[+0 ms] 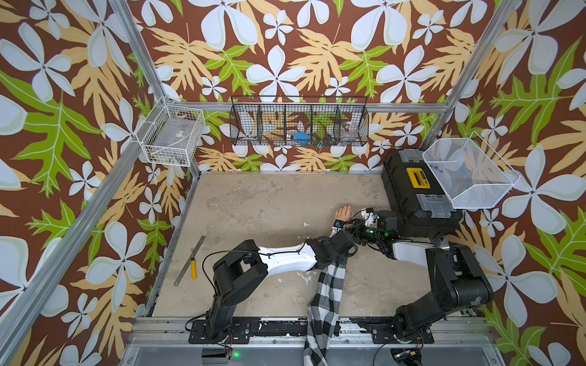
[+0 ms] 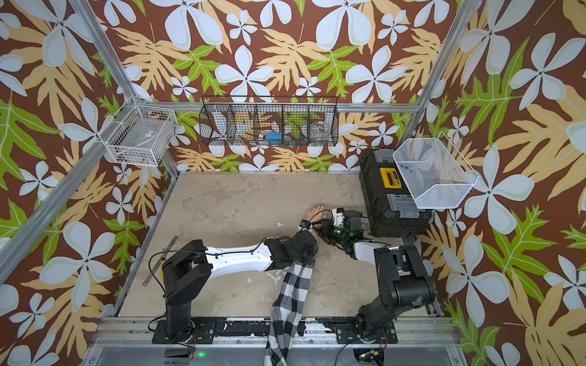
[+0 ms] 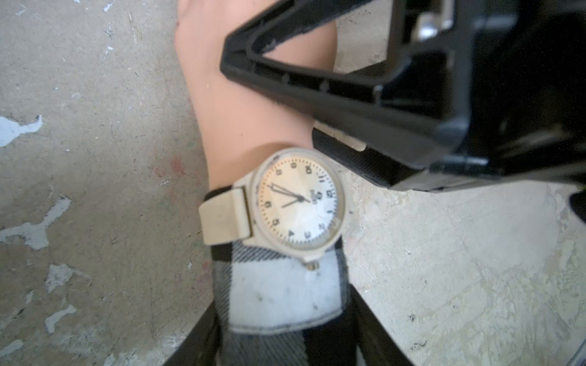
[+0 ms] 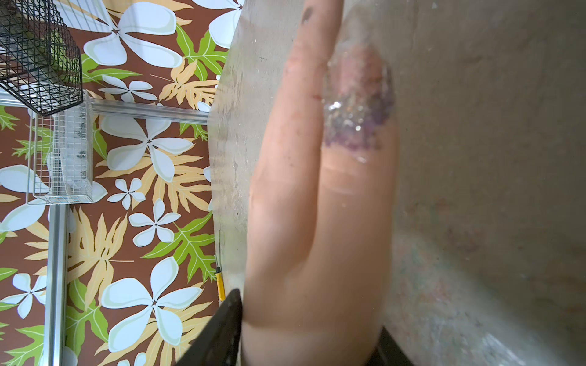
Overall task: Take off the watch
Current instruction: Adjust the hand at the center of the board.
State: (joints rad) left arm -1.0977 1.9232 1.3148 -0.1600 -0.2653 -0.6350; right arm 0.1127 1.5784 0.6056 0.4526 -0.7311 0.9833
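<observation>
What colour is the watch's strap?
Pale cream, like the rest of the watch. The left wrist view shows it best.

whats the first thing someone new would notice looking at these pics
The loud floral wallpaper on every wall hits first. Next, toward the table's right side, a mannequin hand in a black-and-white checked sleeve is held up off the table, with the left arm and right arm meeting at its wrist. In the left wrist view, a cream watch sits right at the sleeve's cuff.
</observation>
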